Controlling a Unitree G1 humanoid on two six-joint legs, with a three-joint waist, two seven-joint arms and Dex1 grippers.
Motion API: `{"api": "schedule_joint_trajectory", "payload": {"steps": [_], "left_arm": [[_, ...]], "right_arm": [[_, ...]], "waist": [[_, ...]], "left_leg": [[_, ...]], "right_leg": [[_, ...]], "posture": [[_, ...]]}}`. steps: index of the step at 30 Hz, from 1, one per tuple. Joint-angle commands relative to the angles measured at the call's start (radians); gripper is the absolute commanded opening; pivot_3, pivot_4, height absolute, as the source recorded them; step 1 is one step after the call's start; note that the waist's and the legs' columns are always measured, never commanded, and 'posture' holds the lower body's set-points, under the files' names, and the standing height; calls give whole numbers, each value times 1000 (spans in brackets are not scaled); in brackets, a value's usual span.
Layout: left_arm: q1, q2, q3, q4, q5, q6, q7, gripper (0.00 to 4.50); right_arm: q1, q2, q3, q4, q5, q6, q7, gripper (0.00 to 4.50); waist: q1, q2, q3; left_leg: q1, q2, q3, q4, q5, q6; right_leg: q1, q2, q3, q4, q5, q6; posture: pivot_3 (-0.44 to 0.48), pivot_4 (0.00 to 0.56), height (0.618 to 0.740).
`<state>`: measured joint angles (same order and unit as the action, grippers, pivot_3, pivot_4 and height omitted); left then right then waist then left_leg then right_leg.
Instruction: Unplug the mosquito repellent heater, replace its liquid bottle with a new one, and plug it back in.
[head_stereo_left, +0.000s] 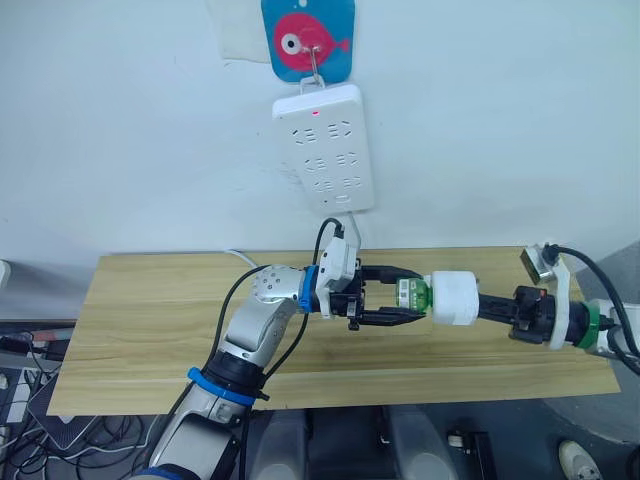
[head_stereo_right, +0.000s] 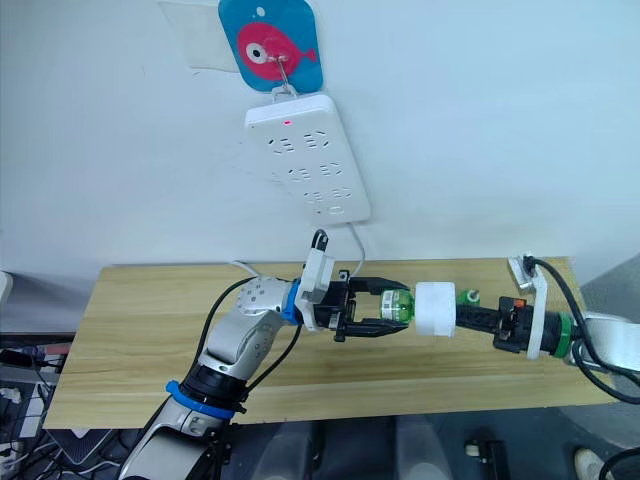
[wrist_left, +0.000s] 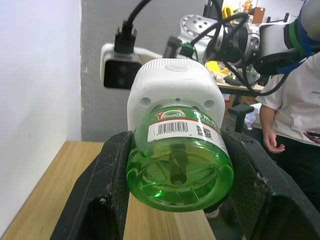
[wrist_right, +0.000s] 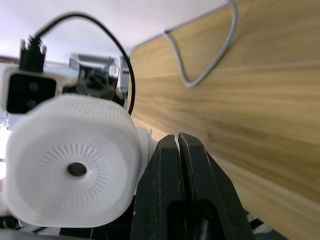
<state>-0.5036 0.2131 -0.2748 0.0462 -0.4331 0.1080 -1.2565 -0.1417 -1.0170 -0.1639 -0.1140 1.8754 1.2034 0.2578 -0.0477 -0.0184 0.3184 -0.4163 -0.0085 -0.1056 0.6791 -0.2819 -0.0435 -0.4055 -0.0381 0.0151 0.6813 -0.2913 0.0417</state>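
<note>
The left arm bends at the elbow and reaches out sideways over the wooden table (head_stereo_left: 150, 330), toward the middle. Its left gripper (head_stereo_left: 405, 303) points at the right arm. The two black fingers (wrist_left: 107, 185) sit one on each side of a green liquid bottle (wrist_left: 180, 165) and pinch its round body.

The right arm comes in flat from the other side, so the two arms meet end to end above the table. The right gripper (head_stereo_left: 478, 306) is shut beside the mosquito repellent heater (head_stereo_left: 455, 298), the small white rounded box. In the right wrist view its two fingers (wrist_right: 175, 170) look pressed close together beside the heater.

The heater hangs in the air between the two grippers, well above the table. The neck of the green bottle goes into the heater, so the bottle and heater are joined in one line.

A long white power strip (head_stereo_left: 322, 145) hangs on the wall above, below a blue card with a pink fish (head_stereo_left: 308, 38). Its white cord (wrist_right: 200, 70) lies on the table. A person in a white shirt (wrist_left: 295, 100) is off past the right end of the table.
</note>
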Motion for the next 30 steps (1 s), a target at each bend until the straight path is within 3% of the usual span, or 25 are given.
{"api": "schedule_joint_trajectory", "payload": {"steps": [1,10,16,24,30], "left_arm": [[-7,-14,7,-27,-19,13,14,2287],[-6,-15,7,-24,-9,5,17,2287],[-9,-16,6,-13,-2,-7,17,2287],[-4,-16,0,-10,2,-13,12,2287],[-6,-14,-4,0,5,-23,2,2287]], "right_arm": [[48,6,-18,-92,91,-16,-21,69],[200,16,-50,-321,97,-99,46,69],[268,-39,-51,-434,97,-195,107,69],[155,-85,-45,-416,97,-248,141,69],[-41,-59,-11,-321,97,-205,96,69]], "waist": [[0,0,0],[-1,0,0],[-3,0,0],[-7,0,0],[-10,0,0]], "left_leg": [[0,0,0,0,0,0],[0,0,0,0,0,0],[0,0,0,0,0,0],[0,0,0,0,0,0],[1,0,0,1,0,0]], "right_leg": [[0,0,0,0,0,0],[0,0,0,1,0,0],[0,0,0,0,0,0],[0,0,0,0,0,0],[0,1,0,1,0,0]], "posture": [[-61,312,740],[-68,315,740],[-79,317,740],[-93,317,740],[-98,318,740]]}}
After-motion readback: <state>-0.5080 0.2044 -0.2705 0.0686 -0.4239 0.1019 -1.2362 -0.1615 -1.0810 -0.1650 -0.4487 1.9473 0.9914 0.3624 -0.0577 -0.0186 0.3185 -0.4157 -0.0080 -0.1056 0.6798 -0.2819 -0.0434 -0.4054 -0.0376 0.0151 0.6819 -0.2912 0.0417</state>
